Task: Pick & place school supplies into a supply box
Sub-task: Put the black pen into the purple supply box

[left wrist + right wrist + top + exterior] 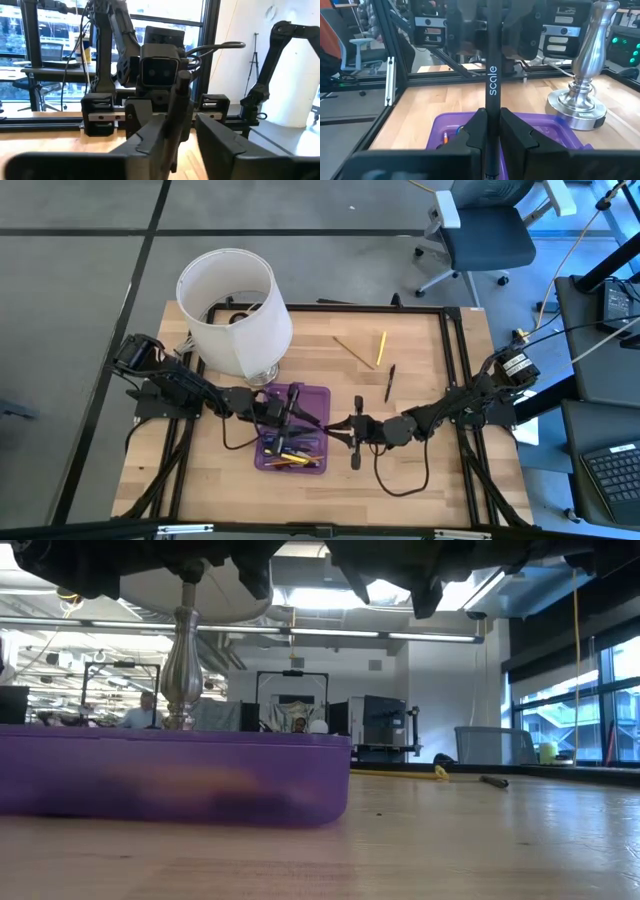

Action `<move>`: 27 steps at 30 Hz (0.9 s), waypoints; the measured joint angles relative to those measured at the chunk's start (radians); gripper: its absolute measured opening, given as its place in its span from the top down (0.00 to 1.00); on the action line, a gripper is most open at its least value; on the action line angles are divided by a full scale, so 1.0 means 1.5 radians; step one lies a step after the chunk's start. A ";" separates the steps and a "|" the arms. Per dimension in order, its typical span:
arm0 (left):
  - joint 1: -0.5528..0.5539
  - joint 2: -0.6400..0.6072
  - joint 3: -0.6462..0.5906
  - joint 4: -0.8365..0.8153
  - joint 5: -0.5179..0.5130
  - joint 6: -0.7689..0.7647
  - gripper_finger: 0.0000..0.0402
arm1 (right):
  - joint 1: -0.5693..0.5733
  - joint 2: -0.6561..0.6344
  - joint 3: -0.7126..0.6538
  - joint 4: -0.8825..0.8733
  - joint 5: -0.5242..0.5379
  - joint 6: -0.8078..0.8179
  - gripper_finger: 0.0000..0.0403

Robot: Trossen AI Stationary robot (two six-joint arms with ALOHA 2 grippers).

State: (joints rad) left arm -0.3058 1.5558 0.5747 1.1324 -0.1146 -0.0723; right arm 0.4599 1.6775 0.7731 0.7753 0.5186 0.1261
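The purple supply box (312,395) lies open at the table's middle with pencils (290,456) inside, and it fills the near left of the low view (170,775). Above it my right gripper (491,116) is shut on a dark pen (492,75) printed "scale". The pen stands upright in front of my left gripper (181,123), which faces it. That gripper is open, with one finger on either side of the pen. In the high view the two grippers meet over the box, left gripper (298,416) and right gripper (336,425). My right gripper pinches the pen's shaft (491,112) between its two fingers, below the printed word. The pen runs across the fingers and sticks out above and below them, clear of the box. I cannot tell whether my left gripper touches the pen; a gap shows beside one finger (215,135).
A white lampshade (235,310) on a metal lamp base (585,95) stands just behind the box, at the far left. A wooden pencil (352,350), a yellow pencil (381,348) and a dark pen (389,382) lie at the far right. Black frame rails edge the table.
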 joint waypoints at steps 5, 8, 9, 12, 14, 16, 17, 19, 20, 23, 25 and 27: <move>0.001 0.000 0.000 0.000 -0.004 0.021 0.90 | 0.001 0.000 0.000 0.000 -0.004 0.003 0.89; 0.000 0.000 0.000 0.000 -0.002 0.025 0.95 | 0.000 0.000 0.000 0.000 -0.022 0.002 0.88; 0.000 0.000 0.000 0.000 0.001 0.025 0.95 | 0.000 -0.001 0.000 0.000 -0.030 0.003 0.87; 0.001 0.000 0.000 -0.004 0.017 0.022 0.95 | 0.000 -0.001 0.000 -0.004 -0.034 0.014 0.82; -0.001 0.000 0.000 -0.012 0.027 0.018 0.94 | 0.001 -0.001 0.000 -0.018 -0.036 0.020 0.77; -0.002 0.000 0.000 -0.028 0.032 0.011 0.94 | 0.001 -0.002 0.000 -0.043 -0.036 0.020 0.73; -0.004 0.000 -0.001 -0.037 0.034 0.006 0.94 | 0.001 -0.003 0.000 -0.055 -0.036 0.020 0.70; -0.011 0.000 -0.001 -0.054 0.040 -0.001 0.95 | 0.001 -0.003 0.000 -0.072 -0.033 0.019 0.67; -0.016 0.000 -0.001 -0.067 0.042 -0.005 0.95 | 0.001 -0.003 0.000 -0.075 -0.033 0.016 0.66; -0.036 0.000 -0.001 -0.106 0.038 -0.004 0.95 | 0.001 -0.004 0.000 -0.081 -0.031 0.019 0.64; -0.054 0.000 0.008 -0.150 0.013 0.009 0.95 | 0.001 -0.004 0.000 -0.085 -0.031 0.017 0.64; -0.075 0.000 0.030 -0.227 -0.027 0.015 0.95 | 0.001 -0.004 0.000 -0.085 -0.031 0.017 0.64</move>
State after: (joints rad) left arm -0.4184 1.5555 0.6198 0.7925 -0.1559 -0.0500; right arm 0.4618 1.6722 0.7734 0.6473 0.4717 0.1516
